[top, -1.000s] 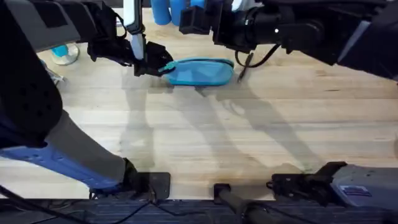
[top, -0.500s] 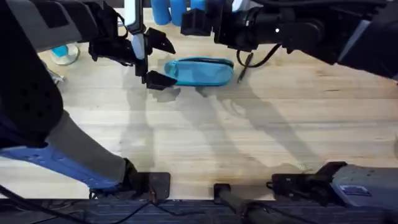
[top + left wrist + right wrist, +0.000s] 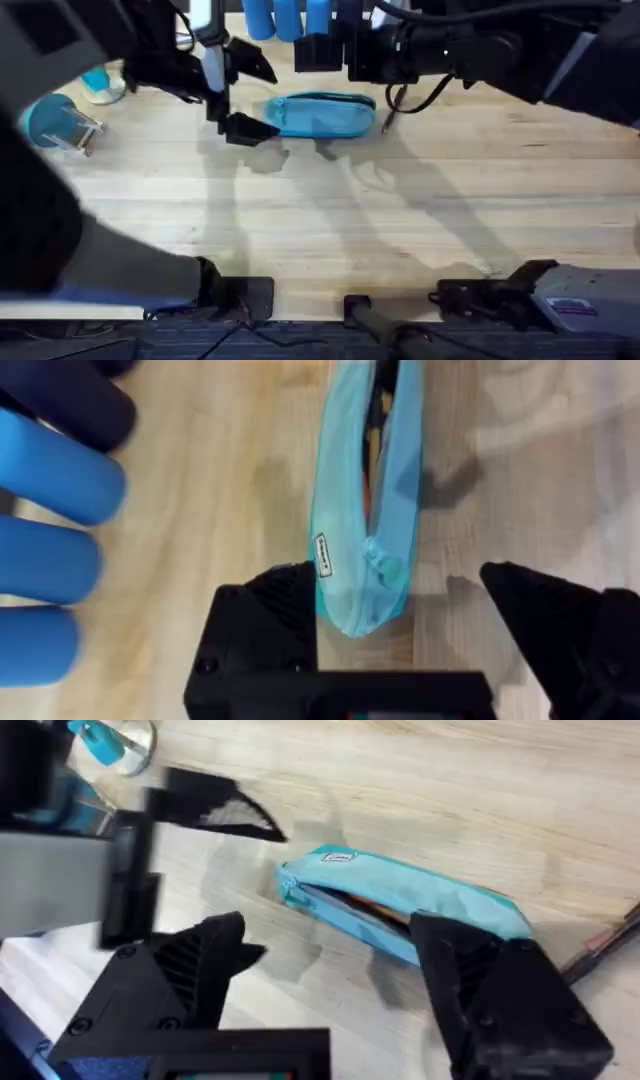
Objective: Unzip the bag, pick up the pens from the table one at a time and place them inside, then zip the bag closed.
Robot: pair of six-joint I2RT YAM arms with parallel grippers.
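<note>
Pale wood planks run across the surface (image 3: 400, 230), and the light-blue bag (image 3: 322, 114) lies flat on it toward the far edge, lengthwise along that edge and a little left of the middle. My left hand (image 3: 248, 96) sits at the bag's left end with its two black fingers spread apart, one toward the far edge and one toward the near edge, so the tip of the bag lies between them; from my left wrist that hand (image 3: 430, 630) frames the rounded end of the bag (image 3: 365, 510), and both fingers are held above the fabric, clear of it. The zipper (image 3: 383, 420) is parted along the top, and inside the gap I can see something orange and something dark, most likely the pens (image 3: 372, 445), though I cannot tell how many. A small white label (image 3: 323, 555) sits on the bag's side near that end. My right hand (image 3: 330, 970) hovers over the bag's other end, its fingers apart and gripping nothing, with the bag (image 3: 400, 900) between them. Along the far edge stand several blue cylinders (image 3: 285, 17), and near the far-left corner lies a teal object (image 3: 55, 120).
</note>
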